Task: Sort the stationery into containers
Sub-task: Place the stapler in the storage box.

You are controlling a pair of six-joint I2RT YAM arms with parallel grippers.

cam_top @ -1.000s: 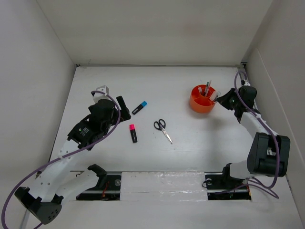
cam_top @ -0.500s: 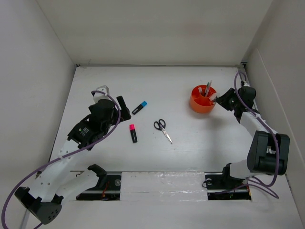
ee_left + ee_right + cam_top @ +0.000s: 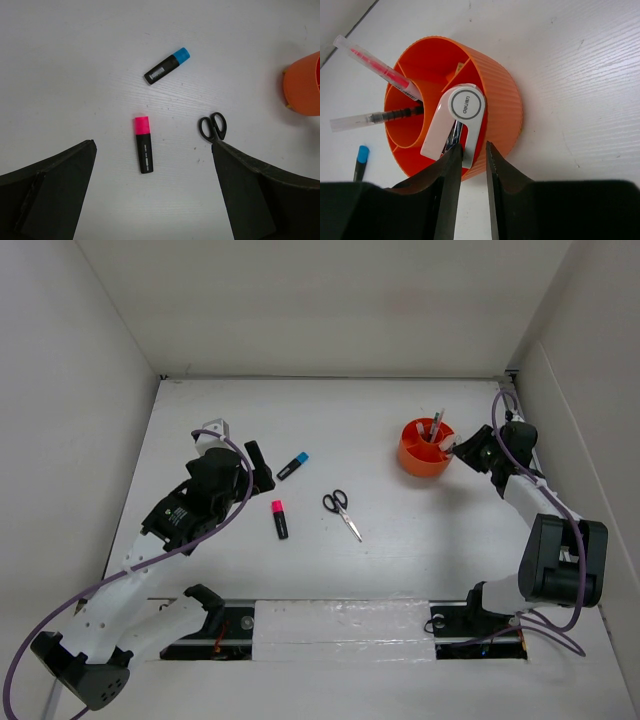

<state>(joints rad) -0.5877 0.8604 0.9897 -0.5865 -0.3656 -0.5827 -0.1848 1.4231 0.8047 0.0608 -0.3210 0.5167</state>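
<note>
Orange tub (image 3: 495, 100) is sitting just beyond the right gripper (image 3: 472, 150), its fingers only slightly parted — a white piece (image 3: 457, 125) lying on its rim is partly hidden behind one fingertip. Left gripper (image 3: 152, 144) is gaping wide, one finger hiding the blades of the scissors (image 3: 212, 127).

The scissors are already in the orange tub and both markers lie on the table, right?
No. The scissors lie on the table, left of the orange tub, as the top view shows. The pink highlighter and blue-capped marker do lie on the table.

marker (image 3: 293, 466) behind highlighter (image 3: 280, 520) | scissors (image 3: 341, 512) right of both | tub (image 3: 420, 462) far right, pens (image 3: 437, 423) inside
</note>
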